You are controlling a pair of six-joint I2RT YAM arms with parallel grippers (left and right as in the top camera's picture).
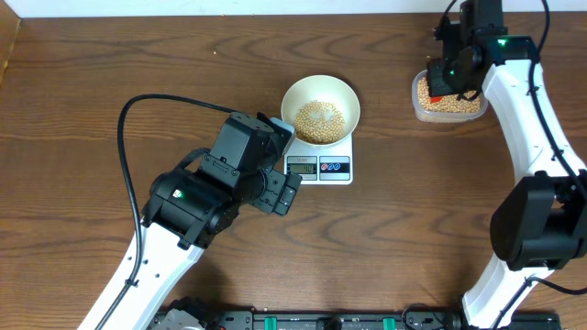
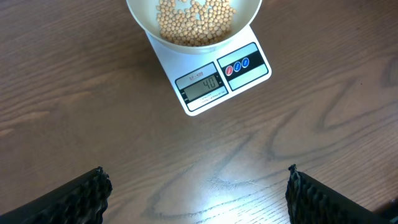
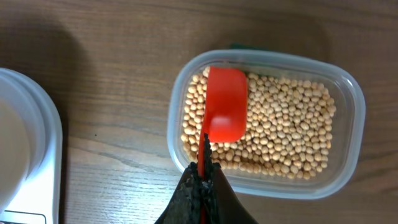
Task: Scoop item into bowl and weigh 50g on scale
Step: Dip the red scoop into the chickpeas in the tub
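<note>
Table (image 1: 110,55) of dark wood grain carries everything. The left gripper (image 2: 196,186) hovers over bare wood in front of the scale (image 1: 319,167), its jaws spread wide and empty, with nothing between them and the scale. The cream bowl (image 1: 316,87) sits on the scale, part-filled with beans (image 1: 321,122). Well apart on the right side, a clear plastic tub (image 3: 348,124) holds more beans. There the right gripper (image 3: 202,183) is pressed together on the handle of a red scoop (image 3: 225,102), whose cup lies over the tub's beans. The grey display (image 2: 201,86) seems to read 40; the small print above it is illegible. Red and blue buttons (image 2: 237,65) sit beside it.
</note>
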